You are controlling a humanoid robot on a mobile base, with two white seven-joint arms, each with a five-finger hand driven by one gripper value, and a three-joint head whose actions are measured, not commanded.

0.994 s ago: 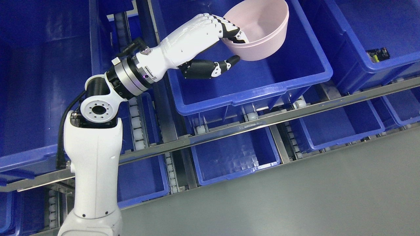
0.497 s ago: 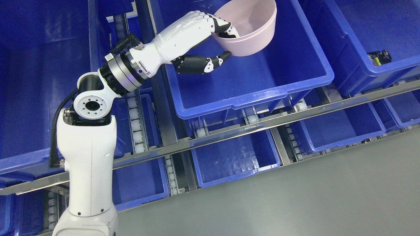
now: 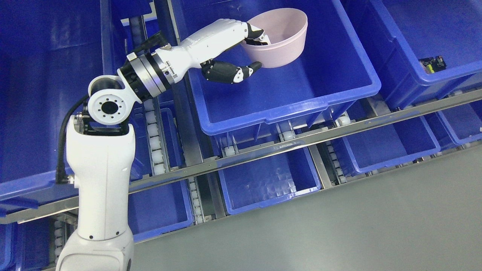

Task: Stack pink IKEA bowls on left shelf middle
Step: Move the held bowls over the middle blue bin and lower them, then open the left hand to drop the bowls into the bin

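**Pink bowl lowered into the middle bin**

Pink bowl [image 3: 280, 35] gripped at its near-left rim by the left hand [image 3: 241, 49]: fingers [image 3: 254, 33] hooked over the rim into the bowl, thumb [image 3: 248, 70] under the outer wall. From near to far: grey floor [image 3: 339, 226], steel shelf rail [image 3: 263, 150], then the large blue bin [image 3: 286, 113] in the middle. Against a second ago, carried leftward and lower inside that bin, tilted, base still well above the bin floor. Probably about to be set down. No other bowl in sight, so nothing yet to stack on. Exact height of base above bin floor hard to judge. Right arm out of view. Small green-and-black item [image 3: 433, 64] in the right bin too small to identify.
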